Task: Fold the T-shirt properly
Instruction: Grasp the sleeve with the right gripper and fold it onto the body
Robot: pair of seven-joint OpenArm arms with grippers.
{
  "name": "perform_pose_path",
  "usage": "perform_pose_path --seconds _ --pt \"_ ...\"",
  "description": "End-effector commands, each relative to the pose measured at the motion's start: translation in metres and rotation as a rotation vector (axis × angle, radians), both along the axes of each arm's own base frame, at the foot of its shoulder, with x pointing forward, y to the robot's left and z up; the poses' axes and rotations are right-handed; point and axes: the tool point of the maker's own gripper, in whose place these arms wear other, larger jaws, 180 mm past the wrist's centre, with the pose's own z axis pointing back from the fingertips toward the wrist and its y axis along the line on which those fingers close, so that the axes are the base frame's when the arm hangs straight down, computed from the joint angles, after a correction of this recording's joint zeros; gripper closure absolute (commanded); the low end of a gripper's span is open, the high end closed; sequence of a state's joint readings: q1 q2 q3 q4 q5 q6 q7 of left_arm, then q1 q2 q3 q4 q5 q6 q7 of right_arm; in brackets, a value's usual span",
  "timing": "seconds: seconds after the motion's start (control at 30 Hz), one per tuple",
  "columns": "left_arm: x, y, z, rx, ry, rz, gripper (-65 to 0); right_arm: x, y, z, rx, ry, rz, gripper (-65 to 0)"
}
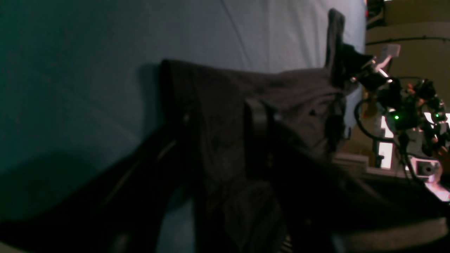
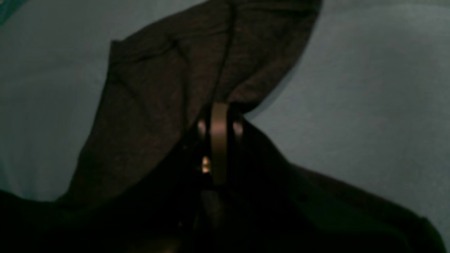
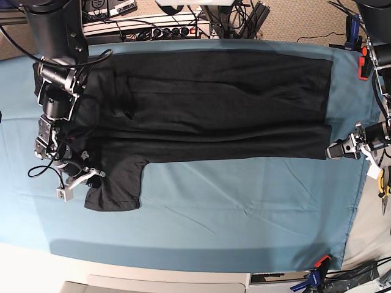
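Right gripper pinches T-shirt point(image 3: 208, 110) at one end, left gripper is part open near the opposite end.

looks like a robot lab or workshop. a work table point(image 3: 201, 213) with a teal blue cloth point(image 3: 244, 201) held down by clamps point(image 3: 317, 268). lots of wires and a power strip point(image 3: 165, 29) along the back edge. hand tools point(image 3: 383, 183) at the side.
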State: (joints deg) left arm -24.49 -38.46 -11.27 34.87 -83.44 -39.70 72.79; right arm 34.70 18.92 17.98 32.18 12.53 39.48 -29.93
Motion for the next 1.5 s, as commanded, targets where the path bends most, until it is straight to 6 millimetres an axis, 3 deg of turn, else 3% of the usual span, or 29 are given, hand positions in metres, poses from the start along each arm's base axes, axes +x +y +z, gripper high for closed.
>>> perform_pose_path --seconds 0.0,0.4,0.63,0.87,1.03,1.47 --pt "0.013 0.011 0.021 0.006 -0.065 0.022 -21.0 0.013 -0.011 0.028 -0.028 -0.075 -0.003 0.0" --pt "0.013 0.011 0.021 0.006 -0.065 0.022 -21.0 -0.024 -0.004 0.075 -0.16 -0.18 0.086 0.0" --pt "0.014 0.011 0.021 0.006 -0.066 0.023 -21.0 -0.05 0.032 0.089 -0.216 -0.18 0.221 0.0" --pt "0.014 0.011 0.021 0.006 -0.065 0.023 -21.0 -0.081 0.082 0.075 -0.311 -0.107 0.412 0.0" --pt "0.014 0.011 0.021 0.006 -0.065 0.023 -21.0 -0.101 0.105 0.055 -0.333 -0.046 0.507 0.0" --pt "0.014 0.011 0.021 0.006 -0.065 0.023 -21.0 -0.133 0.111 0.023 -0.334 0.096 0.567 0.0"
